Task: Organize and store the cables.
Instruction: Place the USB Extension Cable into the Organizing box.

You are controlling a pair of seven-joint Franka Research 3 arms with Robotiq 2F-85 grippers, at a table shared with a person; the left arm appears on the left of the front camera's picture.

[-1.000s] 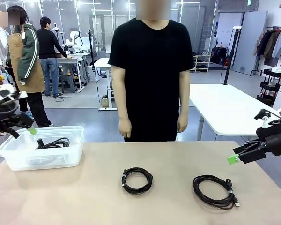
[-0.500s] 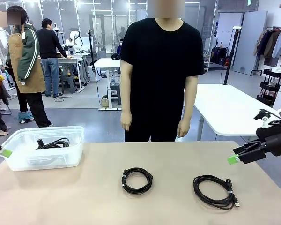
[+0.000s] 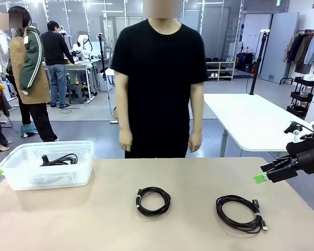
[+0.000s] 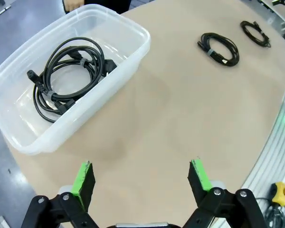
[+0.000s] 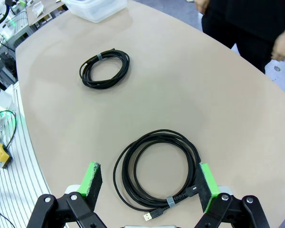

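Right fingers [image 5: 94, 179] gape empty, aimed at desk's nearest cable coil [image 5: 159, 135], but staying still; left fingers [image 4: 84, 178] open, moving beside bin [image 4: 133, 61].

Left tool [image 4: 140, 167], right tool [image 5: 148, 168]: jaws spread

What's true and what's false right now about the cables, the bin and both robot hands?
1. Two coils lie on the bare table: the smaller coil and the larger coil. True.
2. The clear bin is empty. False: it holds coiled black cable.
3. The right hand grips the larger coil. False: it is open and holds nothing.
4. The left hand is open. True.
5. The person is touching a coil. False: both arms hang down beyond the table.
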